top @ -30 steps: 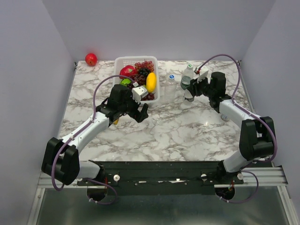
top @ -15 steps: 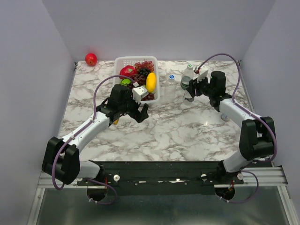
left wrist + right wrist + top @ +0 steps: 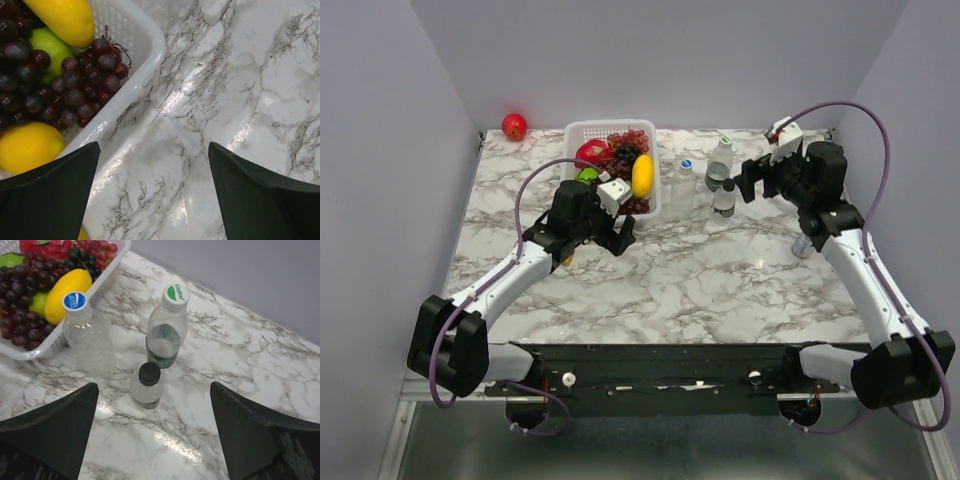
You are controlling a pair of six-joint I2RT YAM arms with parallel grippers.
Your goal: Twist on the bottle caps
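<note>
From above, the grey-veined white marble surface point(image 3: 720, 270) carries a white plastic mesh basket point(image 3: 582, 125) of fruit toward the far left, with a red apple point(image 3: 514, 126) in the far left corner. To the basket's right, a round blue plastic cap point(image 3: 686, 164) sits on a clear bottle point(image 3: 686, 180). A white-green plastic cap point(image 3: 725, 141) tops the taller bottle point(image 3: 720, 165) beside it, and a black plastic cap point(image 3: 726, 184) tops the small bottle point(image 3: 725, 202) in front. The left fingers point(image 3: 623, 230) hover by the basket's near right corner, and the right fingers point(image 3: 741, 182) hang near the small bottle. The left wrist view shows its fingers spread wide over bare marble, nothing between them (dark grapes point(image 3: 75, 85) and a yellow lemon point(image 3: 30, 147) fill the basket corner). The right wrist view shows its fingers parted wide too, holding nothing. All three capped bottles stand upright beyond them, the black-capped one nearest.
</note>
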